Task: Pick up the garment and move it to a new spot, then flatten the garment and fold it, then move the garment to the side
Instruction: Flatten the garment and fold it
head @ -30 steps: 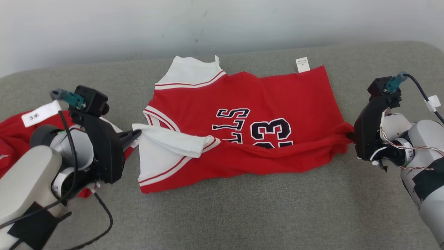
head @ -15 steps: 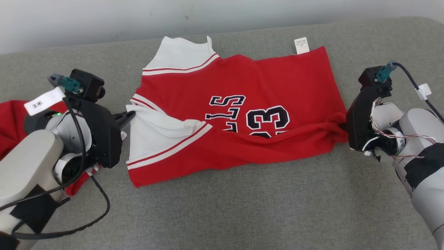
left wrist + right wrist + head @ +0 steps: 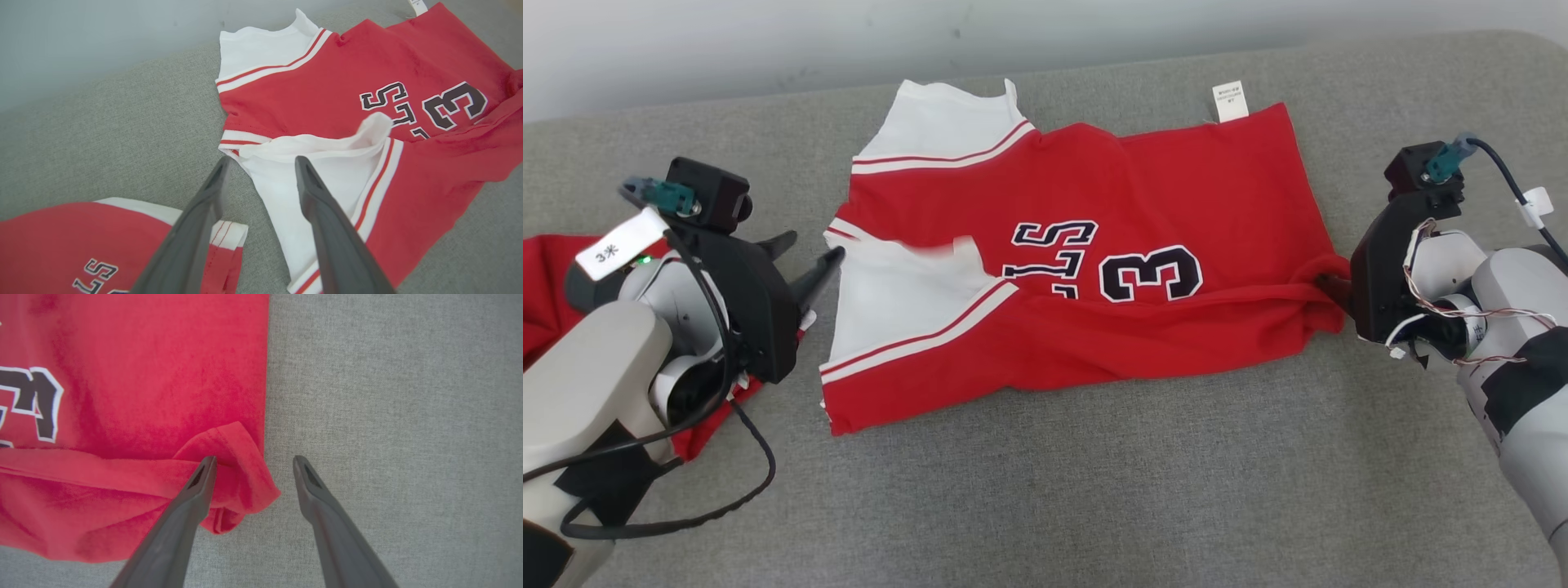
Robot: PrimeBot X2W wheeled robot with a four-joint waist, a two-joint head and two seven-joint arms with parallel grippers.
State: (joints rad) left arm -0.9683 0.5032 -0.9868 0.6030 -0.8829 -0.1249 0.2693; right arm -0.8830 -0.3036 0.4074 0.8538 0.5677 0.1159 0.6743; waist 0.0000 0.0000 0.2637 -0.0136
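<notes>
The red jersey (image 3: pixel 1094 269) lies lengthwise on the grey cushion (image 3: pixel 1094 490) between two spread, empty-fingered grippers, the left gripper (image 3: pixel 814 247) beside its white sleeve (image 3: pixel 898 286) and the right gripper (image 3: pixel 254 459) straddling its hem corner (image 3: pixel 245 486).

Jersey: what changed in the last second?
Both let go: the left end effector opened off the white sleeve, the right end effector off the hem corner. The sleeve slumped flat. The jersey stays folded on the grey cushion, the other red garment beside it.

Pale grey forearms (image 3: pixel 584 384) patched with black tape (image 3: pixel 1523 392), chunky black wrist housings (image 3: pixel 756 310), long dark fingers (image 3: pixel 331 228), teal plugs (image 3: pixel 1444 162), a dangling black cable (image 3: pixel 747 474), plus a white tag (image 3: pixel 619 245).
</notes>
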